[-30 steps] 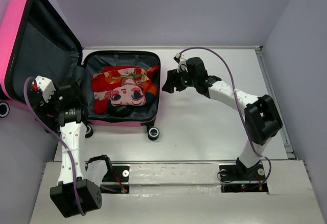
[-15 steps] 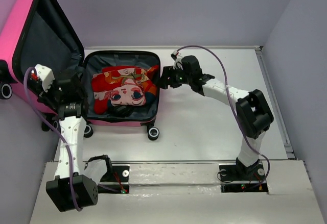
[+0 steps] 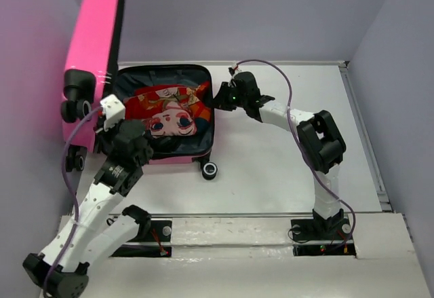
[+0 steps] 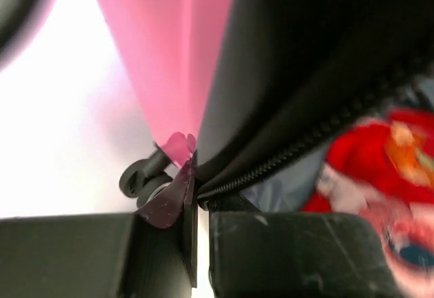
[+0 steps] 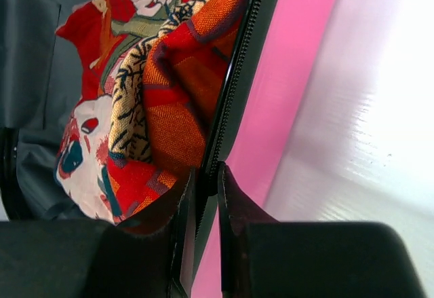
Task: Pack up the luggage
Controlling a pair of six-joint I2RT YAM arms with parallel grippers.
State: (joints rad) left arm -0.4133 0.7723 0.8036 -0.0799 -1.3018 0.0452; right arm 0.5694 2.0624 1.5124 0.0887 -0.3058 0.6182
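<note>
Right pincer (image 5: 205, 176) tight around luggage (image 5: 291, 94) rim

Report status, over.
Left pincer shut on lid edge, lid near upright. Right pincer shut on suitcase rim. Red cloth inside, bulging against that rim.

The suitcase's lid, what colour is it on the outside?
The lid is hot pink with a black edge, clearest in the top external view.

Open hot-pink luggage (image 3: 178, 150), lid raised upright
</note>
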